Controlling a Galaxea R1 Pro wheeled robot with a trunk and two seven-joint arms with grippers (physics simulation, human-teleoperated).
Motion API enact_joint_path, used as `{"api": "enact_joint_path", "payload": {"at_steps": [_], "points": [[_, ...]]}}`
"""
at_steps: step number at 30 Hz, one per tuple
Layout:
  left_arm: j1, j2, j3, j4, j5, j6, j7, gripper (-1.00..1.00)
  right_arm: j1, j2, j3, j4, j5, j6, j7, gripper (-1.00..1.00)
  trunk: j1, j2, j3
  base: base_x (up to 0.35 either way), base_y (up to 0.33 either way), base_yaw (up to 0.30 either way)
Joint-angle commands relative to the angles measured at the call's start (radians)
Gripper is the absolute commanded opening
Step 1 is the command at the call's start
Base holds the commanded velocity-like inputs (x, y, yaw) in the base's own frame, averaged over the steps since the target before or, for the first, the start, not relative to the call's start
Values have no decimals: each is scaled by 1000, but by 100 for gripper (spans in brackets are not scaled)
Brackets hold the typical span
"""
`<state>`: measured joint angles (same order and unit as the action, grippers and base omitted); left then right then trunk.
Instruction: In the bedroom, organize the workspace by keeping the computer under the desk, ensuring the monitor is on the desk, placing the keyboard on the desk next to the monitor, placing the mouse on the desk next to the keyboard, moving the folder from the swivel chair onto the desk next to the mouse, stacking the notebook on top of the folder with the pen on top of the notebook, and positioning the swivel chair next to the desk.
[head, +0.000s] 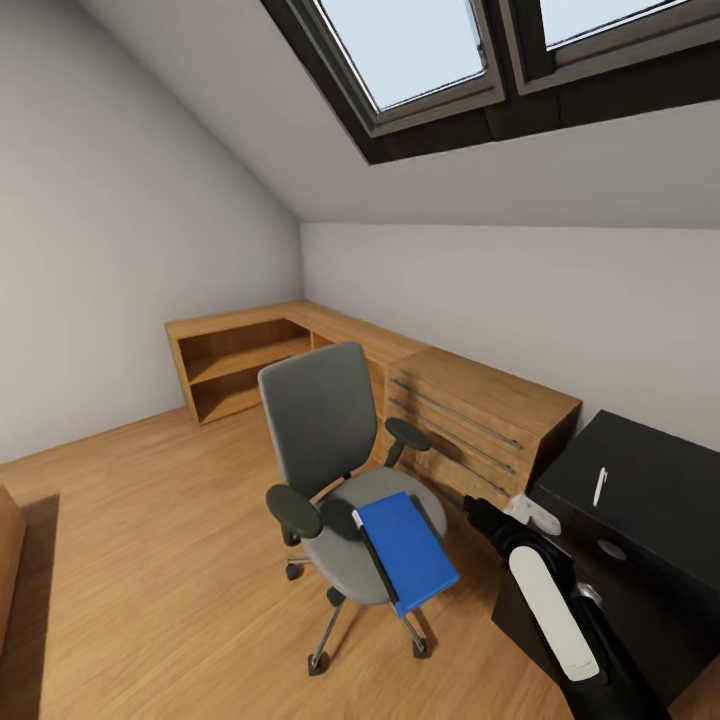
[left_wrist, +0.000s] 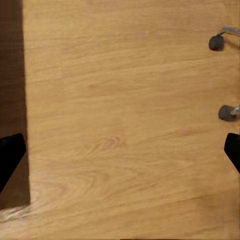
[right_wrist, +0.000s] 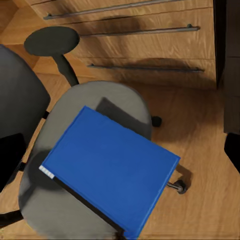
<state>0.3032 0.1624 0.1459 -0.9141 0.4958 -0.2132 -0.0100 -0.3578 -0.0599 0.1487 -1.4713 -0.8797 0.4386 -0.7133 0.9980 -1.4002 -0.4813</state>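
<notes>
The swivel chair (head: 335, 470) stands on the wooden floor (head: 150, 540), out in the room, with its back toward the wooden shelf and drawer unit (head: 470, 420). It is near the bench (head: 650, 500), the black-topped desk, and turned toward it.

The blue folder (head: 408, 548) lies flat on the grey seat, toward the seat's front edge, and one corner sticks out past that edge. Its dark spine runs along the side next to the near armrest. It sits there because it has not been moved yet; I think picking it up is the job in hand.

The right arm reaches out over the chair. The right pincer (head: 480, 512) is near the front corner of the folder and is not touching it. In the right wrist view the folder (right_wrist: 110, 172) lies right under the camera, and the dark finger tips (right_wrist: 12, 155) show far apart at the two sides, so this pincer is wide and holds nothing. It hangs above the folder so it can come down on that jutting corner.

The pen (head: 600, 486) lies on the bench top, near its front edge.

The left wrist view looks down at bare floor with two chair wheels (left_wrist: 216, 42) nearby. The left pincer (left_wrist: 120, 152) is wide too and holds nothing
</notes>
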Motion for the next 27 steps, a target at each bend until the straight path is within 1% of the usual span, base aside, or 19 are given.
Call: {"api": "enact_joint_path", "payload": {"at_steps": [1,2,4,6,8,9,10,11,12,14,15,16,17,19,20,23,25,26,27], "points": [[0,0,1,-179,8,114,3,100,13,-4,1,-8,-56,5,-8,100,4,-8,-4,0,0,0],[0,0,2,-203,8,146,4,100,16,-5,1,-12,-64,6,-8,100,8,-15,-7,0,0,0],[0,-1,3,-313,7,288,5,100,29,-16,0,-33,-95,6,-7,100,16,-29,-14,0,0,0],[0,-2,4,-368,6,354,6,100,36,-25,0,-43,-111,5,-7,100,23,-43,-20,0,0,0],[0,-3,4,-456,6,456,11,100,47,-40,0,-54,-148,5,-6,100,31,-57,-26,0,0,0],[0,-4,4,-474,6,475,16,100,48,-42,0,-55,-159,5,-6,100,35,-64,-29,0,0,0],[0,-11,0,-526,7,527,60,100,52,-51,-1,-59,-206,5,-5,100,39,-71,-32,0,0,0],[0,-15,-1,-533,7,534,79,100,52,-54,-1,-59,-217,5,-5,100,42,-78,-36,0,0,0],[0,-25,-3,-543,8,544,123,100,53,-60,-1,-60,-238,5,-4,100,46,-85,-39,0,0,0],[0,-40,-5,-546,8,551,169,100,55,-68,-1,-59,-257,5,-3,100,54,-99,-45,0,0,0],[0,-57,-6,-536,8,554,208,100,57,-77,-1,-59,-276,5,-3,100,58,-106,-48,0,0,0],[0,-65,-6,-525,8,554,224,100,58,-81,-1,-59,-285,5,-2,100,62,-113,-51,0,0,0],[0,-77,-7,-491,5,551,247,100,59,-87,0,-58,-301,4,-1,100,65,-120,-54,0,0,0],[0,-84,-8,-459,3,543,262,100,60,-91,0,-57,-314,3,-1,100,73,-134,-61,0,0,0],[0,-89,-7,-436,2,527,271,100,61,-94,0,-56,-322,3,0,100,77,-141,-64,0,0,0],[0,-93,-6,-412,-2,489,280,100,63,-96,0,-55,-329,2,7,100,88,-162,-73,0,0,0],[0,-94,-5,-398,-5,460,283,100,67,-98,-1,-54,-332,3,21,100,96,-176,-79,0,0,0],[0,-94,-5,-385,-10,435,285,100,73,-101,-1,-54,-334,3,41,100,100,-183,-83,0,0,0],[0,-94,-4,-379,-14,424,286,100,76,-102,-1,-54,-334,3,54,100,104,-190,-86,0,0,0]]}}
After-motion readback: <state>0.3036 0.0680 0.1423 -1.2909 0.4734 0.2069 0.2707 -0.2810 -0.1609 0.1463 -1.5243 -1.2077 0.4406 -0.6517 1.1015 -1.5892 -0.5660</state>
